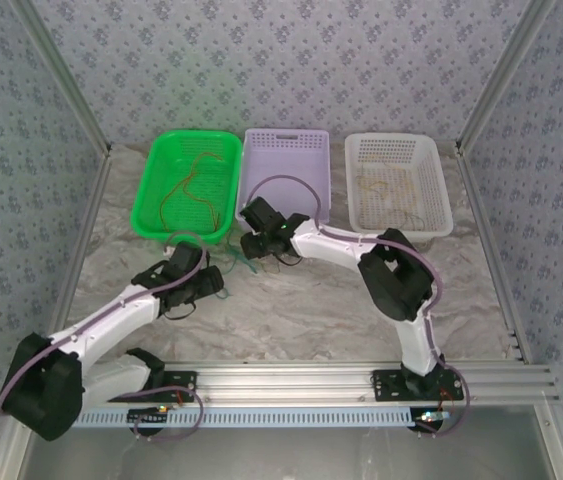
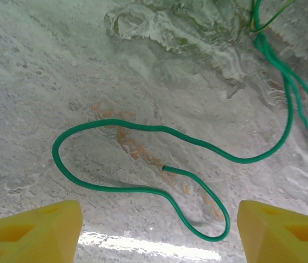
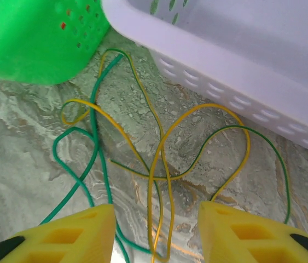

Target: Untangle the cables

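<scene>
The left gripper (image 2: 159, 233) is gaping, a thin green-teal flexible wire (image 2: 143, 127) looping between its fingers; the right gripper (image 3: 156, 233) is gaping over tangled thin yellow and green wires (image 3: 156, 159).

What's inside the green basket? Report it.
A thin red-orange cable lies looped on the floor of the green basket. Nothing covers it; whether it is one wire or several is too fine to tell.

Your arms (image 1: 111, 315): white links, black joints, purple-grey cables (image 1: 286, 179) (looped loosely alongside); fingers (image 2: 30, 233) yellow, hollow-pocketed.
</scene>
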You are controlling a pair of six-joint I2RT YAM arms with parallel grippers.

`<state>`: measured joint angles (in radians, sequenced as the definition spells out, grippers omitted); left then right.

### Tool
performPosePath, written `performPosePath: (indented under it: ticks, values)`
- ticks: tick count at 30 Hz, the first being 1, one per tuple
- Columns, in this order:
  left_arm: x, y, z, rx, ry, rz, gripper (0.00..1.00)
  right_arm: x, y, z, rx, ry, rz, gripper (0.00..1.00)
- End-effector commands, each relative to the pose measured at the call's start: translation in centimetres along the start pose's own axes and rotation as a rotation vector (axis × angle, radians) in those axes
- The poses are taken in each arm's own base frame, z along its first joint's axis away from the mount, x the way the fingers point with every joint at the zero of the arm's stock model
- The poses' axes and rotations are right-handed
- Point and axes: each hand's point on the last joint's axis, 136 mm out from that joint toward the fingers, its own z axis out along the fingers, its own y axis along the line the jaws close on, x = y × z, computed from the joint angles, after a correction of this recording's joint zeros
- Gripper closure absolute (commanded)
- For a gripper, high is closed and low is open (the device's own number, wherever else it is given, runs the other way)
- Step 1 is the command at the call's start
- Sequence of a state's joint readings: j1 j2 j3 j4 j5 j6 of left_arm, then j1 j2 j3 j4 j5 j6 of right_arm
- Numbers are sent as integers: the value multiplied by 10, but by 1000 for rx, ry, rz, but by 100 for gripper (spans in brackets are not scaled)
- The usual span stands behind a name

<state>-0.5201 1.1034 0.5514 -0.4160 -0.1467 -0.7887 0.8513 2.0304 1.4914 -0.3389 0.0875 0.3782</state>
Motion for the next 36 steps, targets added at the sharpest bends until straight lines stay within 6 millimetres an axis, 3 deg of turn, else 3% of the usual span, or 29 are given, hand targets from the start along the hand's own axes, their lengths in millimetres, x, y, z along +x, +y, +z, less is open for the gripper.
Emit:
performPosePath:
  ticks: [1,5,8,16,21,30,35,36]
  values:
    - [-3,-6,6,15,-18,-15,25,-5,-2,10,-19,10,38,59]
    - [-7,-5,11,-13,-37,-18,25,-7,-7,14,-8,4,63,81]
    - [-10,9,18,-89,-66,-29,27,-14,-9,-4,11,-53,61,100]
    - [-7,36,34,-226,-104,-118,50,-28,-47,-117,119,-271,112,100]
    - [-5,41,38,-247,-117,-146,66,-21,-87,-180,172,-347,167,100]
    - [-7,42,41,-262,-120,-139,75,-29,-141,-274,163,-491,278,100]
    - [-13,34,35,-230,-132,-141,73,-28,-148,-300,162,-514,277,100]
    - [-15,32,33,-219,-135,-143,72,-36,-147,-316,159,-550,279,100]
